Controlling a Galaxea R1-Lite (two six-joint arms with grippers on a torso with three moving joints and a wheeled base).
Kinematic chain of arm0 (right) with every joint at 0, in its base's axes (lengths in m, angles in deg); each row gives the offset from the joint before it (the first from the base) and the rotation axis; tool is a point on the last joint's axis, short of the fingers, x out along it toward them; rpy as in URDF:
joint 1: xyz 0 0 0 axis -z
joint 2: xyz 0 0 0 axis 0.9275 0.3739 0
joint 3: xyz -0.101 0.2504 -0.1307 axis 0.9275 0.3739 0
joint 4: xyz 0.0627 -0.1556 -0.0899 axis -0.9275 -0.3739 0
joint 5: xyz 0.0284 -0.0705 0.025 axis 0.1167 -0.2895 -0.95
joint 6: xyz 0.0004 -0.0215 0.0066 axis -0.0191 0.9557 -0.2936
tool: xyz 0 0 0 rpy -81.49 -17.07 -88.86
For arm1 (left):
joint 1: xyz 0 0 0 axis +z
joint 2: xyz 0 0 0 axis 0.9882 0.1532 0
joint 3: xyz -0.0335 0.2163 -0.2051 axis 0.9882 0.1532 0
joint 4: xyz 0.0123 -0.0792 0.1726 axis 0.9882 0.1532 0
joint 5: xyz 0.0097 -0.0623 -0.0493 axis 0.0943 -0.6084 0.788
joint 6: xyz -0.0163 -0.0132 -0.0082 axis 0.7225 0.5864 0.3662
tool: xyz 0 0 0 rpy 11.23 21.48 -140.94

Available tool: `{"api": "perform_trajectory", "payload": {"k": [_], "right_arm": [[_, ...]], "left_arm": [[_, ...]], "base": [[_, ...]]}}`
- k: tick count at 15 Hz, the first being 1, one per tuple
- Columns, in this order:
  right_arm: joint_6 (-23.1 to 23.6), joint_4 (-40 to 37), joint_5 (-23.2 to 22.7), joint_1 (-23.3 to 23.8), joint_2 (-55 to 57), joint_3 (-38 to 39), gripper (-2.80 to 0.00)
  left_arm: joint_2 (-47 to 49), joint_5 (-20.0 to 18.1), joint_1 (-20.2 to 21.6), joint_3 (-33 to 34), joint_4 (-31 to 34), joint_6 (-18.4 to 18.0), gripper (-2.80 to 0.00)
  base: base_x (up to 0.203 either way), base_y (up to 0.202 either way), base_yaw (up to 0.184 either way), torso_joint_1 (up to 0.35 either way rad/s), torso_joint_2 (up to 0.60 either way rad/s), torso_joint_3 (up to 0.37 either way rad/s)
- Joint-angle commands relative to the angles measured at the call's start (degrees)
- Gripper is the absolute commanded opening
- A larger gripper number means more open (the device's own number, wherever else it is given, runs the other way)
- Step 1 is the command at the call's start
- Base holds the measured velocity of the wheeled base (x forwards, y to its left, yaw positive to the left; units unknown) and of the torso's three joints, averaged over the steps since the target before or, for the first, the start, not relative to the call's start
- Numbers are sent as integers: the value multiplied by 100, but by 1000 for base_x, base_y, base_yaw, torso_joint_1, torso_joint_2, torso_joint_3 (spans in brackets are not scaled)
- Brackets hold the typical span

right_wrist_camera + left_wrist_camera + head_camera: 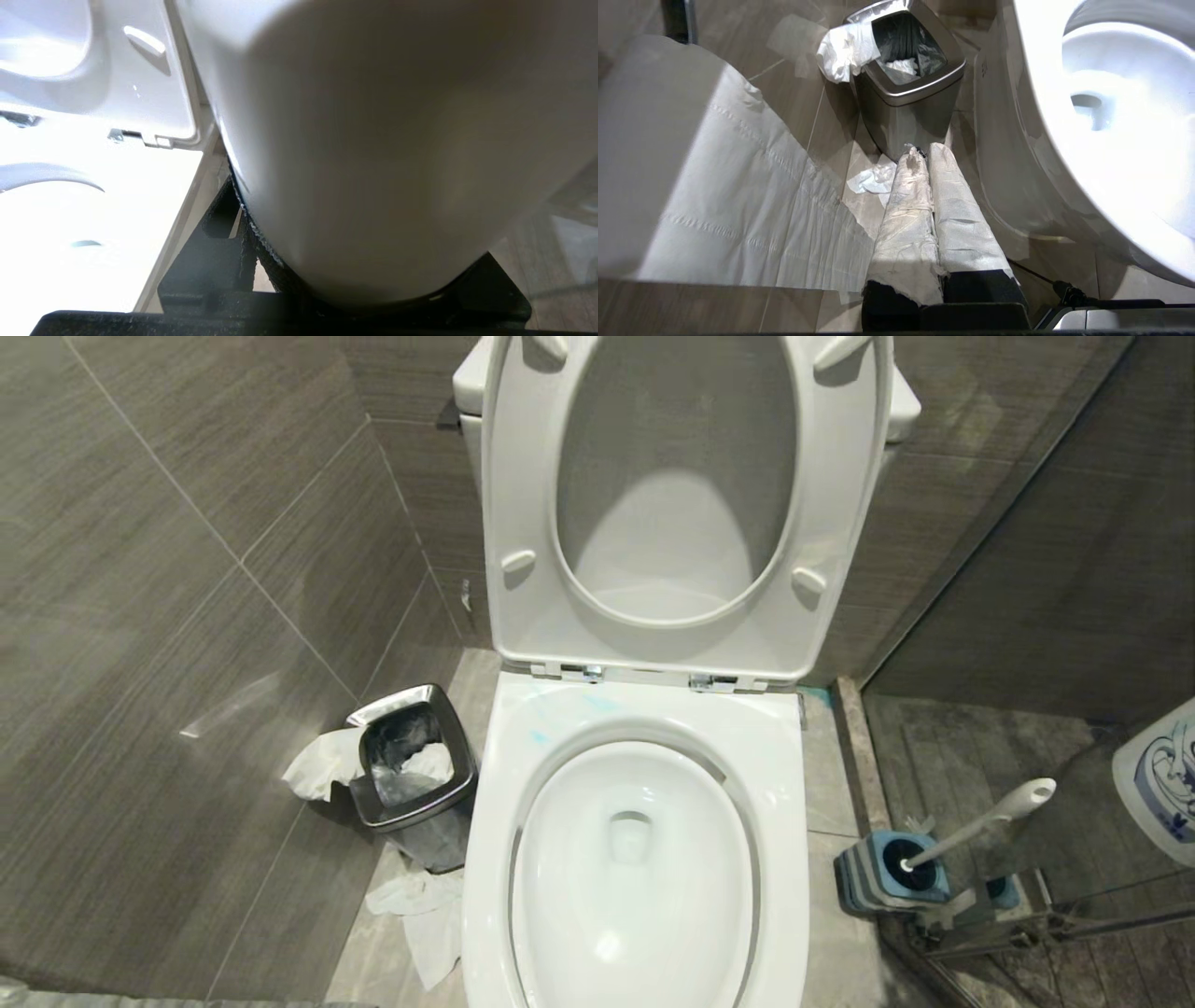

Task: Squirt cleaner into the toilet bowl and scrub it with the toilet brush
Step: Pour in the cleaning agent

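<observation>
White ceramic fills the head view: the toilet bowl [635, 859] stands with seat and lid [681, 504] raised, pale blue smears of cleaner [560, 714] on its rear rim. To its right the toilet brush [980, 821] leans in a grey-and-blue holder [882, 877] on the floor. A white bottle [397, 154] sits clamped in the right gripper [369, 280], beside the bowl's right edge. The left gripper [924, 154], fingers wrapped in paper and pressed together, hangs near the steel waste bin [910, 93] left of the bowl, with paper [873, 179] on the floor.
</observation>
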State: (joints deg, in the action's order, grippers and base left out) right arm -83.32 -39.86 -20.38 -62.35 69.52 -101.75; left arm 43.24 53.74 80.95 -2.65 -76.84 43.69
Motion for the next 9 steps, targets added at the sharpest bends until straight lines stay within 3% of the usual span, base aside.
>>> {"api": "perform_trajectory", "payload": {"k": [1,9], "right_arm": [[4,19,-8,-3,25,44,-280],[-50,-362,-21,-27,58,90,-280]], "left_arm": [[-1,3,-3,0,1,2,-280],[-1,3,-3,0,1,-7,-280]], "base": [[0,0,0,0,3,200],[0,0,0,1,3,193]]}}
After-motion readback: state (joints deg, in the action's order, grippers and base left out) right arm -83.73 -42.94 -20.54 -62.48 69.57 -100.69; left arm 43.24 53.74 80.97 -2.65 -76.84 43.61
